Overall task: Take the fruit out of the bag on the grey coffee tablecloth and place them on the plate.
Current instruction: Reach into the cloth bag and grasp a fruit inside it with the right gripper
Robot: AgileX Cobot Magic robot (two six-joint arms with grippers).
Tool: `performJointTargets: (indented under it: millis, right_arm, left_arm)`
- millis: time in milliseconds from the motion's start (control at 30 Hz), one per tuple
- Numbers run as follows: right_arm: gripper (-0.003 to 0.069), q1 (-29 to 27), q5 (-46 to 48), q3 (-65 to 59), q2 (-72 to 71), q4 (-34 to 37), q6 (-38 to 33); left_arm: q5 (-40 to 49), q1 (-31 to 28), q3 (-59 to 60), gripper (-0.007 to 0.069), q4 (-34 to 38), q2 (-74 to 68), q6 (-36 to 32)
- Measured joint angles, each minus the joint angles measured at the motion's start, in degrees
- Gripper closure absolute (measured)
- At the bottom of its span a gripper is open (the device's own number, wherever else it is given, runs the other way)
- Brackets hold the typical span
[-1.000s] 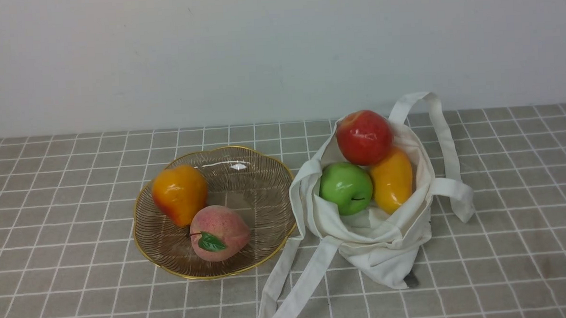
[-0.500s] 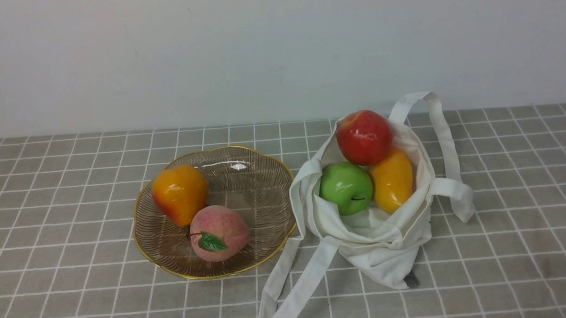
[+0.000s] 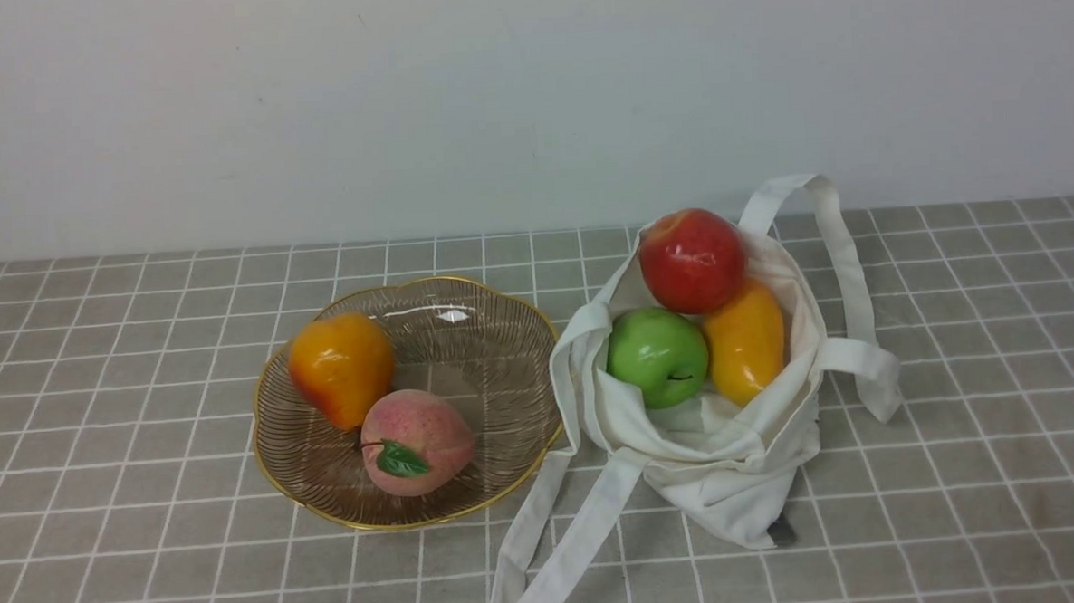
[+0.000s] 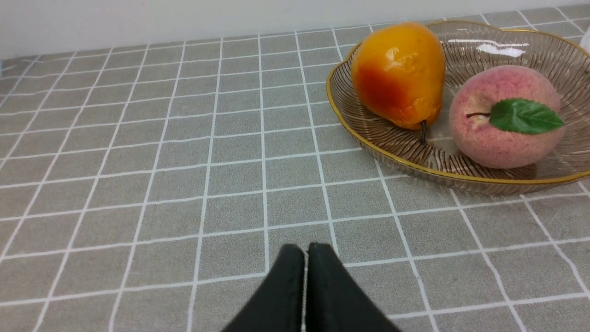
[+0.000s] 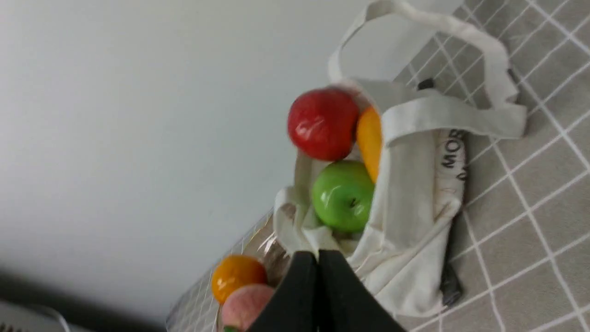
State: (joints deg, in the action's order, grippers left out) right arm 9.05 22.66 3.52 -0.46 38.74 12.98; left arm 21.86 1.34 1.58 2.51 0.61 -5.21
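Left tool [image 4: 305,252] pinched together, empty, over the cloth [image 4: 138,161] near the plate [image 3: 411,523]. The plate carries only a pear [image 3: 341,369] and peach [image 3: 416,441], its bag-side half bare, likely room for what comes. Just right of it the bag [image 3: 735,483] slumps open, red apple [image 3: 691,260] atop green apple [image 3: 655,355] and mango [image 3: 743,340], none out yet; the top one looks the easiest first pick. Right tool [image 5: 317,260] likewise closed on nothing, pointed at the bag mouth; fruit undersides are lost in folds, the bag's print is cut off, and neither tool shows clearly in the front view.
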Motion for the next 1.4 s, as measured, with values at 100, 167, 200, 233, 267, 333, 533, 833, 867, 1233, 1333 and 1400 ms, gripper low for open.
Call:
performJointTargets:
  millis: [100, 167, 200, 233, 267, 333, 533, 833, 867, 1233, 1333, 1400]
  right_arm:
    - [0.0674, 1.1, 5.4, 9.4, 0.6, -2.9, -7.7]
    - [0.0674, 1.2, 8.8, 14.5, 2.9, -6.1, -10.3]
    - [0.0674, 1.2, 11.2, 17.4, 5.1, -8.6, -11.0]
    - [0.0674, 1.2, 14.3, 21.0, 9.0, -11.8, -11.3]
    - [0.0674, 1.2, 15.4, 21.5, 9.5, -12.4, -11.3]
    - [0.0674, 1.2, 20.4, 24.9, 15.4, -18.0, -11.2]
    - [0.0674, 1.2, 28.4, 30.5, 38.1, -28.1, -4.2]
    - [0.0636, 1.5, 24.3, 42.5, 64.3, -20.5, -9.7]
    - [0.0621, 2.0, 24.1, 44.5, 67.0, -19.9, -11.3]
    - [0.0299, 10.3, 21.7, 64.9, 88.3, -20.6, -19.1]
    - [0.0153, 10.6, 20.5, 69.9, 93.7, -23.1, -19.3]
    - [0.0062, 10.7, 19.2, 72.6, 97.2, -24.8, -19.4]
  left_arm:
    - [0.0, 0.0, 0.0, 0.0632, 0.0, 0.0, 0.0]
    - [0.0, 0.0, 0.0, 0.0632, 0.0, 0.0, 0.0]
    - [0.0, 0.0, 0.0, 0.0632, 0.0, 0.0, 0.0]
    - [0.0, 0.0, 0.0, 0.0632, 0.0, 0.0, 0.0]
    - [0.0, 0.0, 0.0, 0.0632, 0.0, 0.0, 0.0]
    - [0.0, 0.0, 0.0, 0.0632, 0.0, 0.0, 0.0]
    - [0.0, 0.0, 0.0, 0.0632, 0.0, 0.0, 0.0]
    - [0.0, 0.0, 0.0, 0.0632, 0.0, 0.0, 0.0]
    - [0.0, 0.0, 0.0, 0.0632, 0.0, 0.0, 0.0]
    - [0.0, 0.0, 0.0, 0.0632, 0.0, 0.0, 0.0]
    - [0.0, 0.0, 0.0, 0.0632, 0.0, 0.0, 0.0]
    - [0.0, 0.0, 0.0, 0.0632, 0.0, 0.0, 0.0]
